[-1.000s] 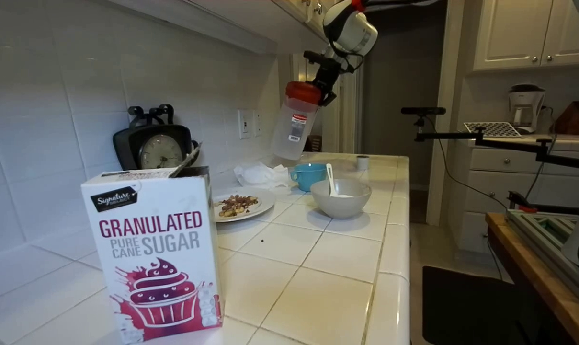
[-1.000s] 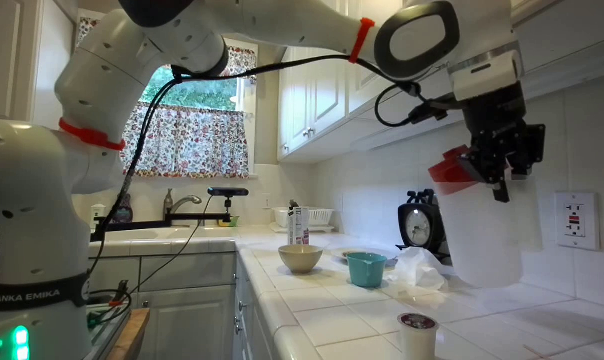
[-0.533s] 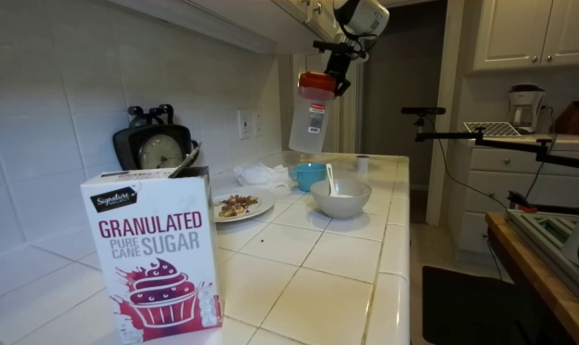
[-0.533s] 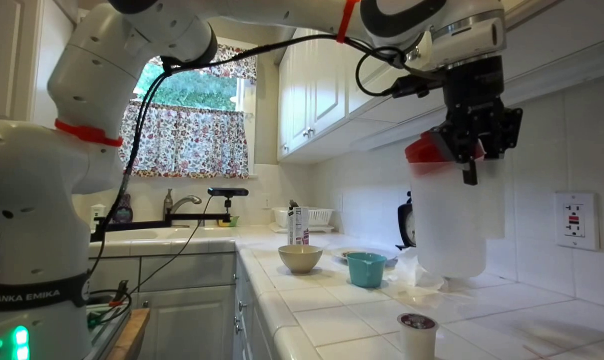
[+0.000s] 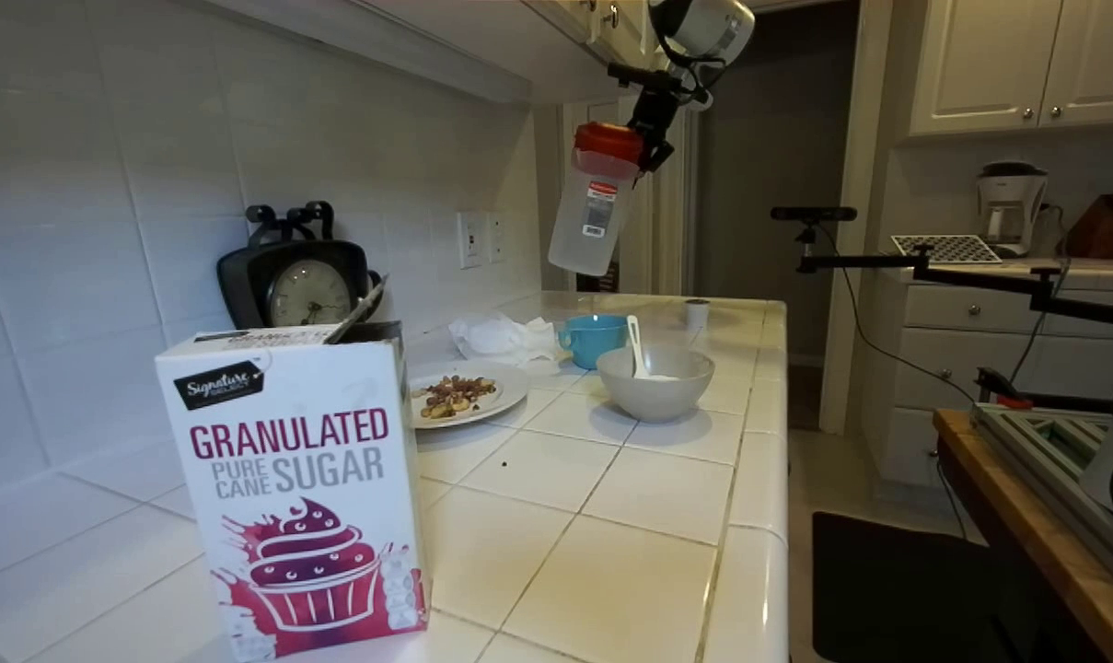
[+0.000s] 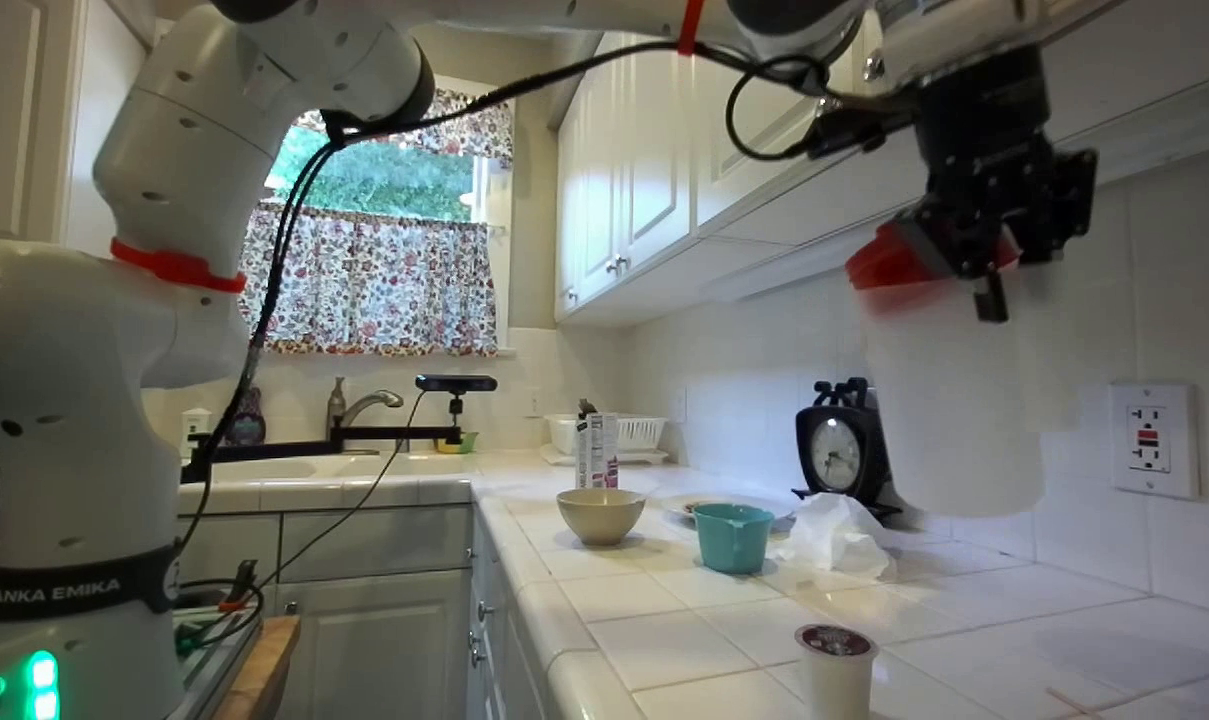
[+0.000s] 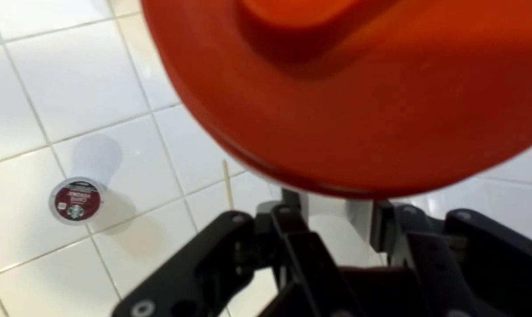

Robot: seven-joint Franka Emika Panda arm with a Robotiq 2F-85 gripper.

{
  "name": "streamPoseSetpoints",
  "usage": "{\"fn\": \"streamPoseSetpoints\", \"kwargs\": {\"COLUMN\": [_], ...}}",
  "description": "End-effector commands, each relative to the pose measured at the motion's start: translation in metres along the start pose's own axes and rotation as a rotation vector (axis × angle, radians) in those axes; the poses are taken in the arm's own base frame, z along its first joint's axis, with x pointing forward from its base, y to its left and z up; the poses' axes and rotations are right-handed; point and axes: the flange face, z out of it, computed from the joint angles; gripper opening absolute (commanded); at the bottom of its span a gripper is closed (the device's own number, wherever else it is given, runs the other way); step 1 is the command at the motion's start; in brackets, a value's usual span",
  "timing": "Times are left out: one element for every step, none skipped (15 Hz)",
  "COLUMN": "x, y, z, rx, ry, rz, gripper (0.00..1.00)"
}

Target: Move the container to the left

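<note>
- The Robotiq gripper (image 7: 336, 202) was clamped on one side of the translucent plastic pitcher (image 5: 593, 221), by its red lid (image 7: 358, 119); the exact spot held was blurred.
- The pitcher hung tilted above the tiled counter (image 5: 611, 552), toward the far end in an exterior view, its base left of its lid.
- Near, at left in that view, stood a Signature Select granulated sugar box (image 5: 298, 497); behind it was a plate (image 5: 512, 391) of nuts (image 5: 455, 396).
- To the plate's right stood a pale bowl (image 5: 653, 391) holding a white utensil (image 5: 635, 343), with a turquoise measuring cup (image 5: 597, 343) just beyond.
- In the wrist view, a Caffè Verona coffee pod (image 7: 77, 201) stood left of the lid.
</note>
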Motion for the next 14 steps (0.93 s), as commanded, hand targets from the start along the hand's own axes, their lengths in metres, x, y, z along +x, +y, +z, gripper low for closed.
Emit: {"fn": "streamPoseSetpoints", "kwargs": {"x": [0.011,0.01,0.006,0.006,0.003,0.002,0.002,0.002,0.002,0.002,0.002,-0.002,-0.006,-0.011], "y": [-0.012,-0.009,-0.005,-0.006,-0.005,-0.005,-0.005,-0.005,-0.004,-0.004,-0.004,0.001,0.009,0.016], "z": [-0.034,-0.035,-0.035,-0.032,-0.032,-0.032,-0.031,-0.031,-0.031,-0.031,-0.031,-0.03,-0.026,-0.02], "rx": [0.096,0.094,0.073,0.058,0.053,0.051,0.051,0.051,0.051,0.051,0.05,0.039,0.023,0.006], "ry": [-0.031,-0.035,-0.035,-0.015,-0.02,-0.021,-0.021,-0.021,-0.021,-0.021,-0.022,-0.019,-0.025,-0.03], "rz": [0.039,0.04,0.03,0.014,0.011,0.01,0.011,0.011,0.011,0.011,0.011,-0.002,-0.014,-0.022], "gripper": [0.09,0.09,0.09,0.34,0.34,0.34,0.34,0.34,0.34,0.34,0.09,0.09,0.09,0.09]}}
